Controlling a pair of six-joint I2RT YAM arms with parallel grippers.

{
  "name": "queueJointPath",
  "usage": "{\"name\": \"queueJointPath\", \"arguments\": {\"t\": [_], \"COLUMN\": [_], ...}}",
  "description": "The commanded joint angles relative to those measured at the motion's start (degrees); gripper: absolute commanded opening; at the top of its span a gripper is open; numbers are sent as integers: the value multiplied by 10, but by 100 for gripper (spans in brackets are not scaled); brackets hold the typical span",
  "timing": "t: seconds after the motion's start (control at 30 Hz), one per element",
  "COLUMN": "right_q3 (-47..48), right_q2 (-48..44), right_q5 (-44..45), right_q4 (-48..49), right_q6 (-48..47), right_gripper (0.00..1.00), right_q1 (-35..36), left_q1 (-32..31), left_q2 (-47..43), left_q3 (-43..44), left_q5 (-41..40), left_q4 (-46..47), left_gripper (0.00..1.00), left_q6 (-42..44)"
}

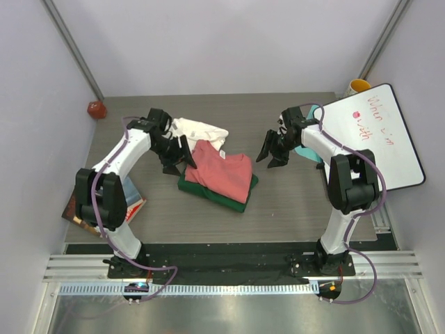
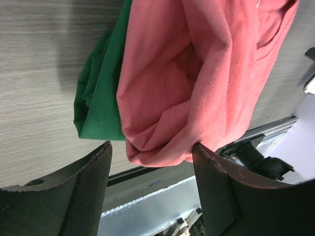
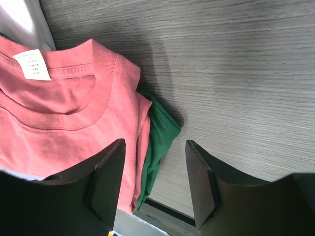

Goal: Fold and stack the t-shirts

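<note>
The salmon-pink t-shirt (image 2: 197, 73) is soft matt cloth with a fine knit grain and a ribbed collar. Its neck label (image 3: 33, 64) is a smooth white tag. The dark green t-shirt (image 2: 98, 103) is the same dull knit cloth, and the cream-white t-shirt (image 1: 201, 131) looks soft and matt too. The counter (image 3: 246, 64) has a grey, matt wood-grain finish. The left fingers (image 2: 83, 196) are black with a finely dimpled, rough face. The right fingers (image 3: 108, 182) look like smoother matt black plastic. The whiteboard (image 1: 389, 153) is smooth and glossy.

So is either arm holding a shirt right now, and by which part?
No, nothing is held. Both the left gripper and right gripper are open beside the pink shirt, not clamped on it.
</note>
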Motion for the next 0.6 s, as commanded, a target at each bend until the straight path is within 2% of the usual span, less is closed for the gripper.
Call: {"name": "queueJointPath", "arguments": {"t": [0.0,0.37,0.57], "right_q3": [12,-13,-21], "right_q2": [-5,-1,9], "right_q5": [-10,-17,-27], "right_q4": [7,14,-2], "right_q6": [-5,0,-3], "right_gripper": [57,57,59], "right_q1": [2,2,5], "left_q1": [-23,-58,-67], "left_q2": [-4,85,131], "left_q3": [-5,-16,4], "left_q5": [15,22,-28], "left_q4": [10,43,-28], "left_gripper": [67,66,65], "left_q6": [19,21,54]}}
